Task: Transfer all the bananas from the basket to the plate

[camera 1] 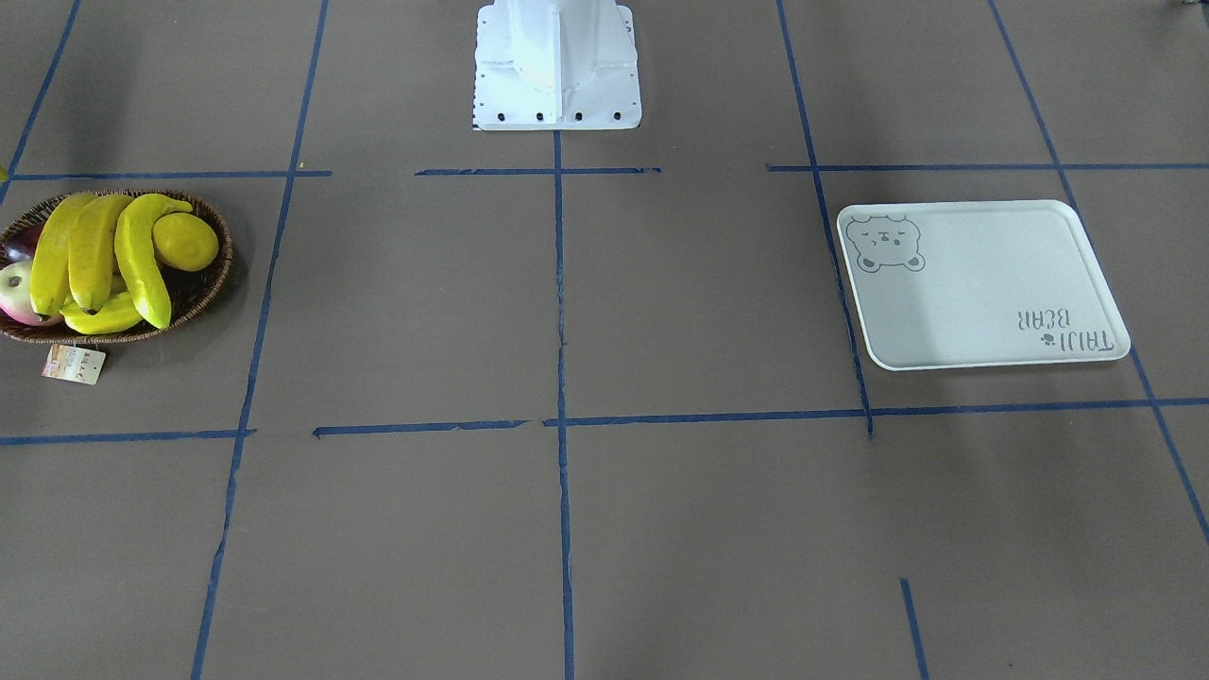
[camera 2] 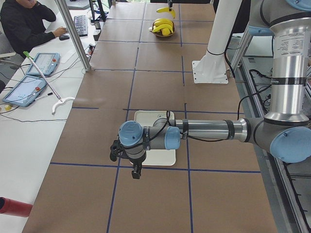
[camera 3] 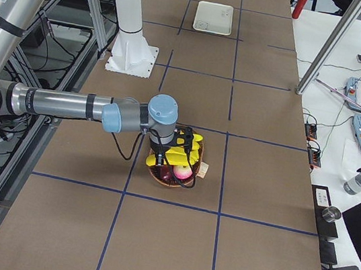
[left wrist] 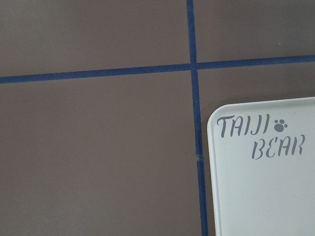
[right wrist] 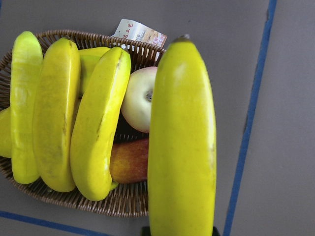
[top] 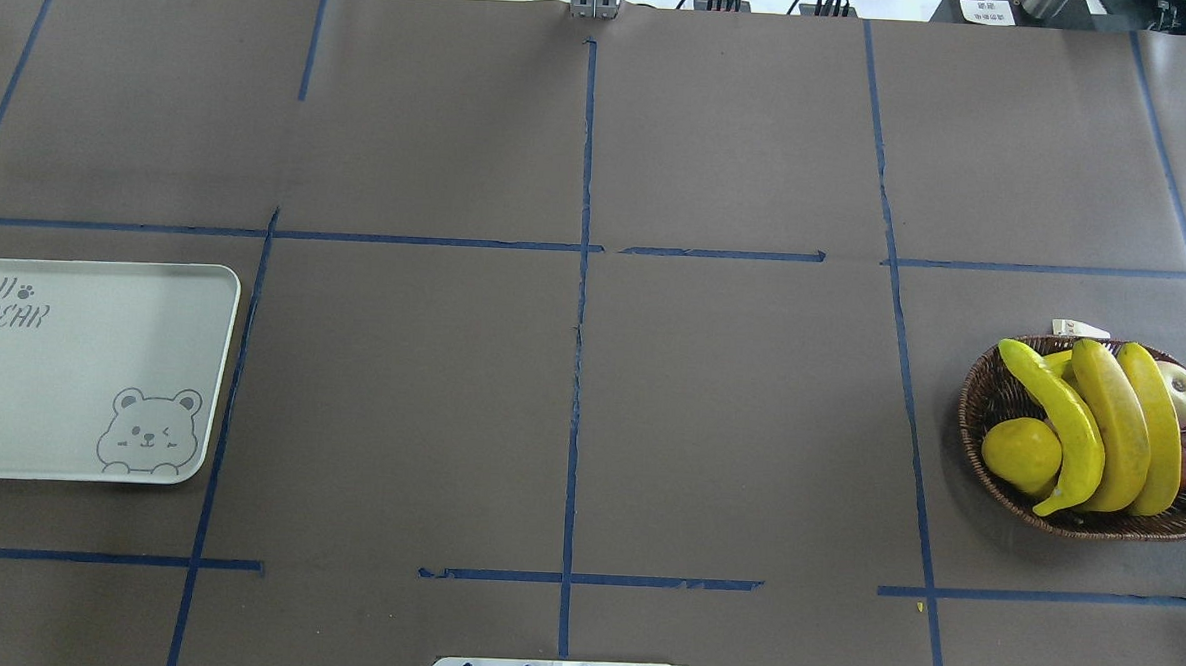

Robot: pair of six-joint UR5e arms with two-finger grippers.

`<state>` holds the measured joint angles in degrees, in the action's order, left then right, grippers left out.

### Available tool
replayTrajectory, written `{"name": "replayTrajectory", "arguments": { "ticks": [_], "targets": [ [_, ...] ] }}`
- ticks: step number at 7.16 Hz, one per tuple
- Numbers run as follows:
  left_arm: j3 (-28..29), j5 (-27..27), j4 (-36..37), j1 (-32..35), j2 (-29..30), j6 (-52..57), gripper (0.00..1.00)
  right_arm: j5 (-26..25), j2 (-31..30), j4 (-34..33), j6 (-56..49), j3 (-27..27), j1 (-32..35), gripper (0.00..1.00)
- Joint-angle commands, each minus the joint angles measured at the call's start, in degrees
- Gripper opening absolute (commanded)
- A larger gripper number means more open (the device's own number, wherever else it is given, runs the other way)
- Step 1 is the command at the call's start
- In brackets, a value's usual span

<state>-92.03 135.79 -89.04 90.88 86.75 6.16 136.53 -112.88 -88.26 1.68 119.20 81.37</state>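
Right gripper point(right wrist: 179, 231) is gripping one banana point(right wrist: 182, 137), jaws closed on it, above the basket point(right wrist: 128, 204).
Table point(top: 589, 423) is carrying plate point(top: 81, 371) and basket at opposite ends; left gripper point(camera 2: 136, 171) is hovering over the plate, its opening impossible to tell; other bananas point(top: 1114, 426) are lying in basket with lemon point(top: 1021, 454) and apple point(top: 1183, 391).

1. Left arm point(camera 2: 204, 130) and right arm point(camera 3: 56, 103) — silver tubes, grey joint housings, light-blue round caps point(camera 2: 130, 133).
2. A thin black cable point(camera 3: 122, 153) loops beside the right wrist.
3. White pedestal point(camera 1: 557, 57) — black screws point(camera 1: 540, 117) line its base plate.
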Motion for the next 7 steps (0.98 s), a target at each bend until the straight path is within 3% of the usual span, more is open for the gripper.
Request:
{"name": "replayTrajectory", "arguments": {
  "ticks": [1,3,4,6,7],
  "targets": [
    [0.36,0.00,0.00,0.00,0.00,-0.01,1.00,-0.48,11.49,-21.46,-11.17,4.27,8.97,0.00],
    [-0.42,0.00,-0.87,-0.09,0.26,-0.71,1.00,1.62,20.71,-22.04,-5.59,2.98,4.89,0.00],
    [-0.34,0.52,-2.96,-0.18,1.05,-1.32,1.00,3.02,27.13,-21.70,4.37,2.10,-1.24,0.00],
    [-0.26,9.98,-14.51,-2.79,1.58,-14.34,1.00,2.86,37.07,-21.25,18.45,-0.37,-10.39,0.00],
    [-0.95,9.84,-23.03,-8.73,2.89,-27.21,1.00,2.43,41.65,-19.86,27.67,-0.37,-14.87,0.01]
  ]
}}
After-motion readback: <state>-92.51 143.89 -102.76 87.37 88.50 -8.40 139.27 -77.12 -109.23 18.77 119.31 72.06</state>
